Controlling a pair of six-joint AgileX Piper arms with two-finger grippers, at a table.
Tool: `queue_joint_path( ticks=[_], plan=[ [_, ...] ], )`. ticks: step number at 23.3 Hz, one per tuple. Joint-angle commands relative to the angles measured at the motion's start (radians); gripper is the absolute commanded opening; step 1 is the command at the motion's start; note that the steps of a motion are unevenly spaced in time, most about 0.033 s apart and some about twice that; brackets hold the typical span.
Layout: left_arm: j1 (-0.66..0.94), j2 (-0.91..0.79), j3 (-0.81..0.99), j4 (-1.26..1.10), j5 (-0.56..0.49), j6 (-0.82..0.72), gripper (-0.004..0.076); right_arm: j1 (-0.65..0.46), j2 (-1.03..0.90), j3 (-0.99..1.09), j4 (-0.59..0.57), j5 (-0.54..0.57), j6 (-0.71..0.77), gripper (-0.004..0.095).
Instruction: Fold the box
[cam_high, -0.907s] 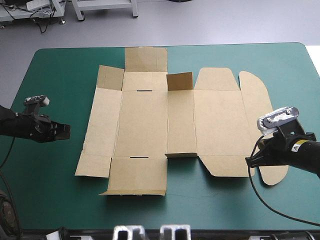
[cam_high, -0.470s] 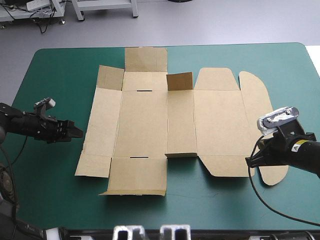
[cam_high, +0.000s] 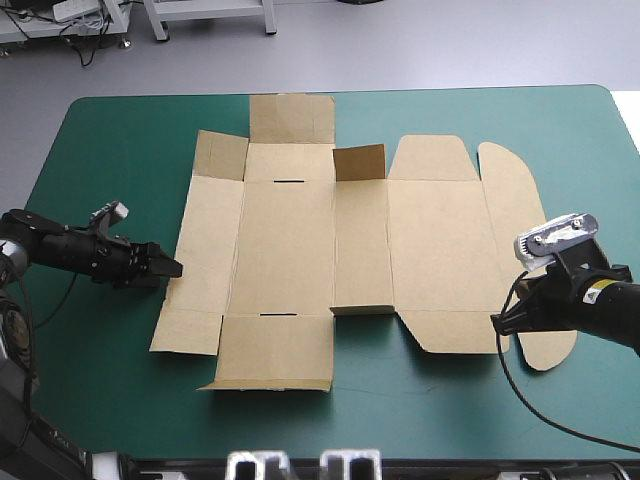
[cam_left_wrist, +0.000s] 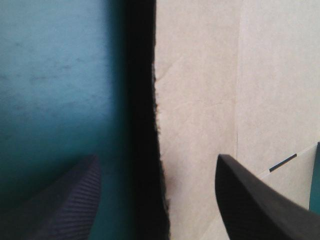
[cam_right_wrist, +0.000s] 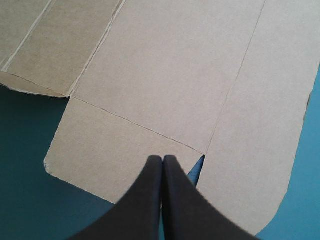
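The brown box (cam_high: 290, 250) lies as a cut sheet, spread flat in the middle of the table. One small flap (cam_high: 358, 162) at its far side stands up. My left gripper (cam_high: 172, 269) is low at the sheet's left edge. In the left wrist view it (cam_left_wrist: 157, 159) is open, its fingers (cam_left_wrist: 250, 200) straddling the edge of the box (cam_left_wrist: 200, 100). My right gripper (cam_high: 497, 322) hovers over the near right flap. Its fingers (cam_right_wrist: 162, 159) are shut in one point above the box (cam_right_wrist: 175, 65), with nothing between them.
The teal-green cover (cam_high: 110, 160) shows all around the sheet, widest to its left and along the near edge (cam_high: 400, 420). The rounded lid flap (cam_high: 515, 200) reaches close to the table's right side.
My left arm has moved right, up to the box's left edge, and its fingers have opened from shut. The right arm and the box have not moved.
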Motion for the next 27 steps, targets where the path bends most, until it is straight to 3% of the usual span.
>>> queue_joint_path(
  ticks=[1,10,12,17,27],
  plan=[
    [-0.048,-0.033,-0.027,-0.062,0.107,0.009,0.0473,-0.004,-0.001,-0.021,0.008,-0.049,0.000,-0.0017],
    [-0.132,-0.011,-0.027,-0.130,0.087,0.005,0.0452,-0.004,-0.001,-0.021,0.008,-0.047,0.000,-0.0017],
    [-0.132,-0.011,-0.027,-0.140,0.087,0.005,0.0381,-0.004,-0.001,-0.021,0.008,-0.047,0.000,-0.0017],
    [-0.132,-0.011,-0.027,-0.140,0.093,0.005,0.0092,-0.004,-0.001,-0.021,0.008,-0.044,0.000,-0.0018],
    [-0.132,-0.011,-0.027,-0.151,0.093,0.005,0.0088,-0.004,-0.001,-0.021,0.007,-0.044,0.000,-0.0017]
  ],
)
